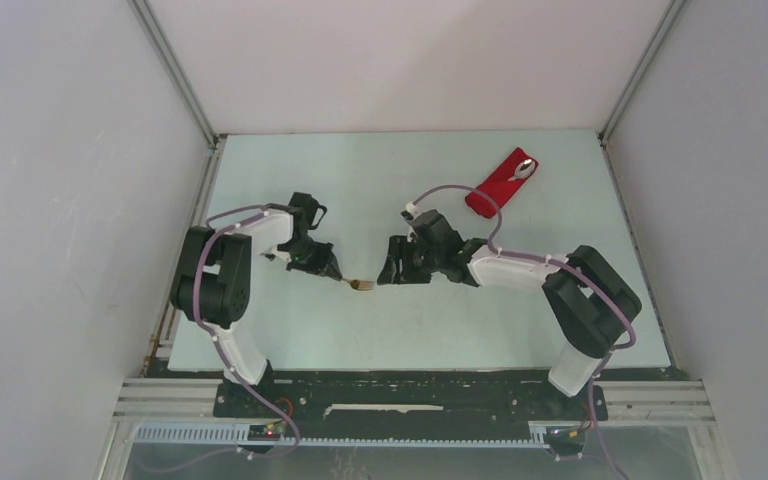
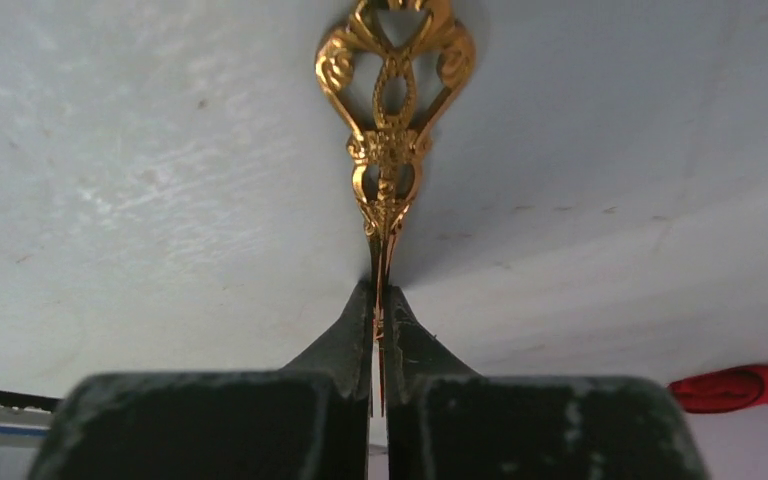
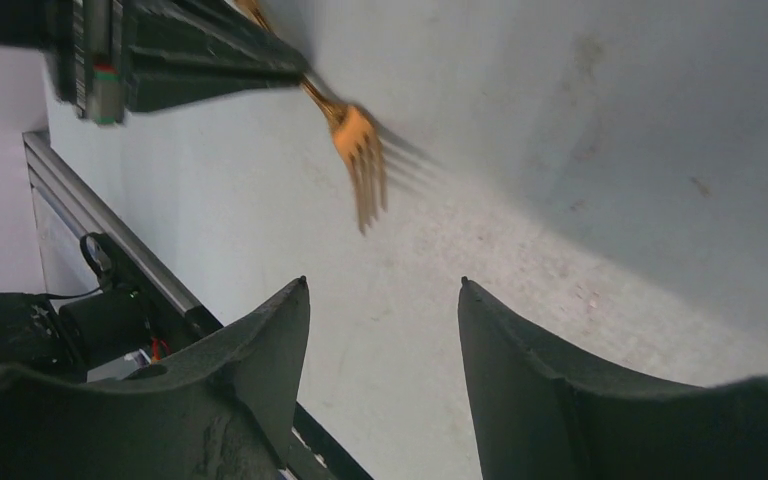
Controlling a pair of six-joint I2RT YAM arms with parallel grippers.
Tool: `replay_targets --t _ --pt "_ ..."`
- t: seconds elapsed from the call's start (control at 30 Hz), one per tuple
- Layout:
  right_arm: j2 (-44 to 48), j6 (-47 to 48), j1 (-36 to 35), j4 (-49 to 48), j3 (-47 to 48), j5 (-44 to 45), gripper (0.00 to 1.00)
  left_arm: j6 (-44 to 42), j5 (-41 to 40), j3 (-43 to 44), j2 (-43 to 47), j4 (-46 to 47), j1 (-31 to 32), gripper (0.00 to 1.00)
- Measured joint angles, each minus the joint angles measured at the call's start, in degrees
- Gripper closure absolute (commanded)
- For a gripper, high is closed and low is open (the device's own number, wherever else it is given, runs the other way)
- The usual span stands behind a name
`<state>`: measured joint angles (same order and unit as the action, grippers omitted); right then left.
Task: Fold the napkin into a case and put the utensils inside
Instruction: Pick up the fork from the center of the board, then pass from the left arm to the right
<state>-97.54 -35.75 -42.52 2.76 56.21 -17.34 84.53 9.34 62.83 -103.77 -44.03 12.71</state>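
left claw [image 2: 380,297] pinched shut on gold fork [image 2: 391,150] by its handle, well apart from red case [image 1: 498,185]. right claw [image 3: 383,284] wide, empty, facing the tines. Looks like the insertion step; next move needs the fork carried to the case mouth.

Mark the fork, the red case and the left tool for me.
fork [image 3: 362,165], right wrist view, on the tines.
red case [image 1: 503,178], top external view, middle of the cloth.
left tool [image 2: 381,292], left wrist view, between its fingertips, shut on the fork.
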Motion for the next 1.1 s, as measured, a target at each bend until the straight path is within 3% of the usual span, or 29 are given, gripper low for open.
replay_targets --t 0.2,0.53,0.93,1.0,1.1 --pt "-0.4 -0.7 -4.4 -4.0 0.7 6.1 0.41 2.3 6.2 -7.9 4.5 5.4 1.3 1.0" --pt "-0.7 -4.6 -9.0 -0.7 1.7 18.7 0.43 5.5 9.2 -12.8 11.4 10.3 2.2 1.0" --pt "-1.8 -6.5 -11.5 -0.5 1.9 22.2 1.0 6.8 9.9 -13.7 14.6 13.4 2.2 1.0" --pt "-1.8 -6.3 -11.1 -1.3 1.9 21.9 1.0 7.1 9.5 -14.8 16.0 14.3 2.2 0.92" --pt "-1.8 -4.9 -10.8 -2.2 1.9 21.4 1.0 6.4 8.6 -15.6 17.7 15.0 2.2 0.59"
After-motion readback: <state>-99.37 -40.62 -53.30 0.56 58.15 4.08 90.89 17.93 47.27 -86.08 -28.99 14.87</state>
